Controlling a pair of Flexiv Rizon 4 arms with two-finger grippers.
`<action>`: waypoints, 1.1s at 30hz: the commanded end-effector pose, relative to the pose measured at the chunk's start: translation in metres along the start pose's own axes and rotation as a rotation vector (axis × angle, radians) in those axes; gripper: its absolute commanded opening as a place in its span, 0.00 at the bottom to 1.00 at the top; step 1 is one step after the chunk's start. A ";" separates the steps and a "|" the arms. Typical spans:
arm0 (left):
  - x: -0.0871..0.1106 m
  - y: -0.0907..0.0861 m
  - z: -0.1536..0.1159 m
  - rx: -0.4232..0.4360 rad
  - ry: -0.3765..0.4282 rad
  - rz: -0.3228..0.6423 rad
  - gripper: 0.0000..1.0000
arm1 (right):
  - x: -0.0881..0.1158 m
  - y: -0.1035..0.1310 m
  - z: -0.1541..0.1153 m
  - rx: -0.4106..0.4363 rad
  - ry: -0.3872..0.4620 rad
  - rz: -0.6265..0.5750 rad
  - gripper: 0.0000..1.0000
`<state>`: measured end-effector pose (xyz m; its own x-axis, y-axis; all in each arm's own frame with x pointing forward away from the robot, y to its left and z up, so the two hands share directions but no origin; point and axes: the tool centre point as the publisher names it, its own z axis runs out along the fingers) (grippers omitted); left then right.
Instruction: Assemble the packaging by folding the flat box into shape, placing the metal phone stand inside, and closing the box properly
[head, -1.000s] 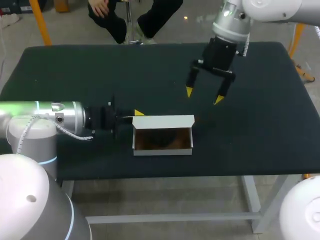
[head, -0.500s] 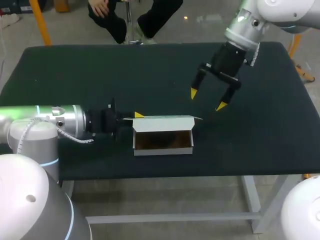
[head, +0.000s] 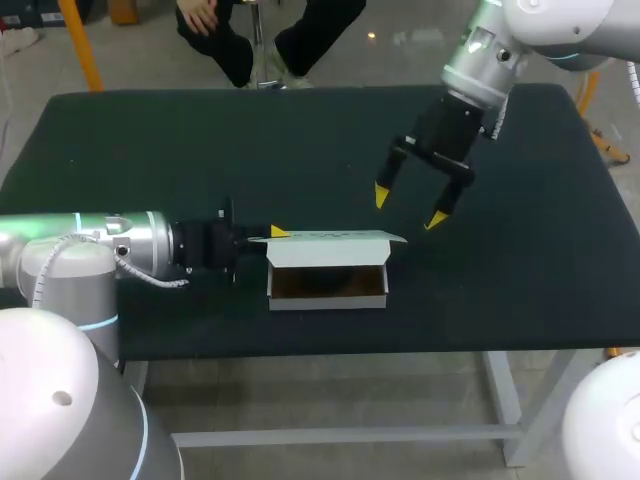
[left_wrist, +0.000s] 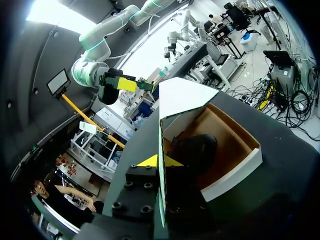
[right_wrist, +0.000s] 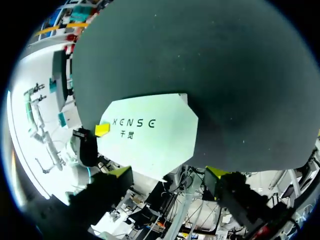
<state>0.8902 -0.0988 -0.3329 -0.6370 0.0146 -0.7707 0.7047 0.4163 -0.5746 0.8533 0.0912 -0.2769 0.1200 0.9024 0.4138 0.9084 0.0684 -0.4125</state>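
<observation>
- Box (head: 328, 285), white card with a brown inside, sits near the front edge of the dark tabletop (head: 150, 150); its lid (head: 330, 237) has only begun to tip from upright, so the box is still open
- The right hand (head: 408, 208) hovers spread beyond the box, touching nothing
- The left hand (left_wrist: 161, 161) pinches the lid's thin edge
- The dark phone stand (left_wrist: 196, 150) lies inside

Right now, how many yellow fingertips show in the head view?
3. Two on the right gripper beyond the box; one on the left gripper at the box's left end, its other hidden.
</observation>
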 end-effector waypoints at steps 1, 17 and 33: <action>0.004 0.004 0.001 0.009 -0.008 0.008 0.00 | 0.003 0.011 0.006 0.065 -0.018 -0.007 1.00; 0.011 0.006 0.000 0.019 -0.029 0.060 0.00 | 0.003 0.013 0.026 0.104 -0.054 -0.092 0.50; 0.016 0.009 0.001 0.014 -0.028 0.083 0.00 | -0.001 0.014 0.043 0.077 -0.089 -0.096 0.49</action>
<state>0.8855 -0.0964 -0.3462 -0.5680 0.0244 -0.8226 0.7586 0.4033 -0.5118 0.8523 0.1053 -0.3158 -0.0008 0.9198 0.3924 0.8747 0.1908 -0.4454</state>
